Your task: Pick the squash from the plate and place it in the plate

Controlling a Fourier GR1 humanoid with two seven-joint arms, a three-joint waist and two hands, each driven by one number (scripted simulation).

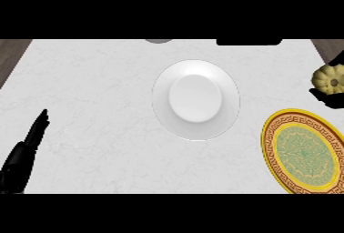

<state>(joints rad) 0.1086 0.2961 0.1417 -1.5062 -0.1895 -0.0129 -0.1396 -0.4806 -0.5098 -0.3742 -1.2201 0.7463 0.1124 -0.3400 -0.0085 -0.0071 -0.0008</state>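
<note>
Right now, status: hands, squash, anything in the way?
Left hand open, resting lower left. Right hand curled round squash, at right edge above gold plate. White plate centre, bare. Path unobstructed.

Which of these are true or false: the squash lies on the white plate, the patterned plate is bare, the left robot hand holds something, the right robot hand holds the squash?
1. The squash lies on the white plate. False: that plate is bare.
2. The patterned plate is bare. True.
3. The left robot hand holds something. False: it holds nothing, fingers straight.
4. The right robot hand holds the squash. True: raised at the right edge.
</note>
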